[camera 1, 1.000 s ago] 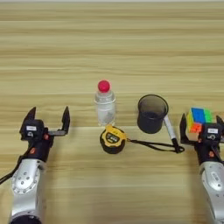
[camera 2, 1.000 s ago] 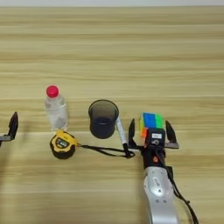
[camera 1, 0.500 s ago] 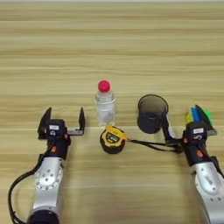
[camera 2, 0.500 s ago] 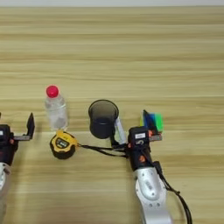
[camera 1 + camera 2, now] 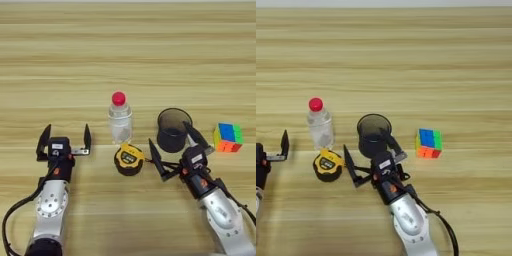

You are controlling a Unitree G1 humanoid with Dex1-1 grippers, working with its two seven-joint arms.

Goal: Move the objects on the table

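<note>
Left eye view: round yellow-and-black tape measure, multicoloured puzzle cube.

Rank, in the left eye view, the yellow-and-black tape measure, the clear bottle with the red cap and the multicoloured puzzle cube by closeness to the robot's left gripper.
From the left gripper:
1. Clear bottle with red cap, to its right, slightly farther back.
2. Yellow-and-black tape measure, right of it, slightly nearer the robot; close to call.
3. Multicoloured puzzle cube, far right.
</note>
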